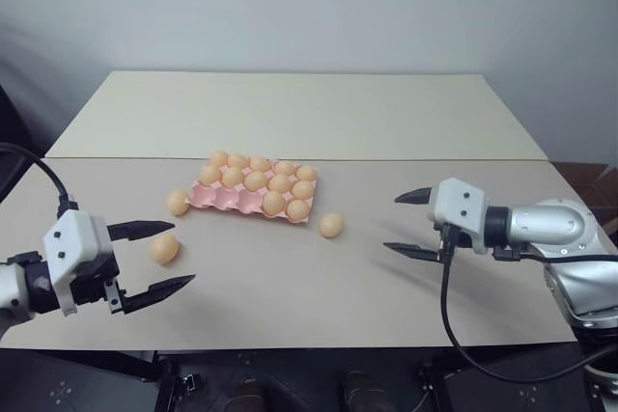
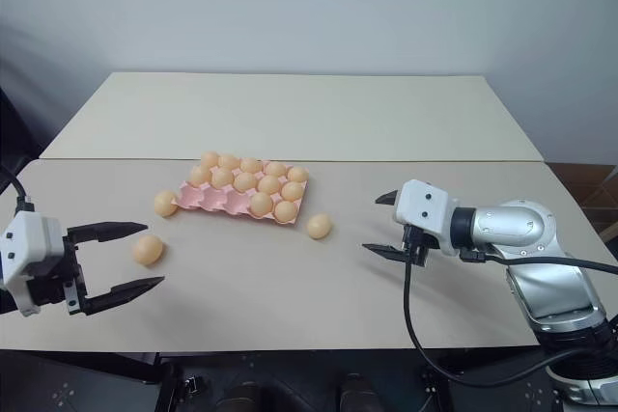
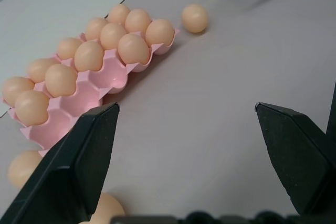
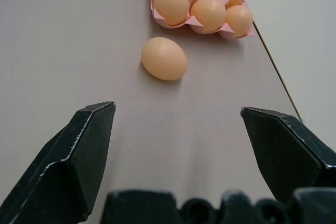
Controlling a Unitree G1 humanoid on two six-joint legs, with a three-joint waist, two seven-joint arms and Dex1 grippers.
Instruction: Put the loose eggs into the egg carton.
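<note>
In the left eye view, the egg carton (image 1: 253, 188) lay near the middle of the table (image 1: 319, 113), most of its cups filled and a few cups along its near edge free. Three loose eggs lay on the table: one (image 1: 178, 202) just beside the carton's left end, one (image 1: 164, 249) nearer the left gripper (image 1: 154, 260), and one (image 1: 331, 225) just off the carton's right near corner. The left gripper's jaws were released and wide, with the near egg below them. The right gripper (image 1: 410, 224) hung well apart from the right egg, its jaws also released and holding nothing. The right eye view showed the same layout. In the left wrist view, the empty cups were seen along the carton's near edge, and two loose eggs sat low beside one black finger (image 3: 79, 166). In the right wrist view, the loose egg (image 4: 164, 58) lay ahead, between the lines of the two fingers (image 4: 73, 156), with the carton's corner just behind it. I judged the step to be picking up a loose egg. To do it well, the gripper should descend with the egg centred between the jaws, close slowly on its widest part so it does not roll, and lift clear before moving over an empty cup.
</note>
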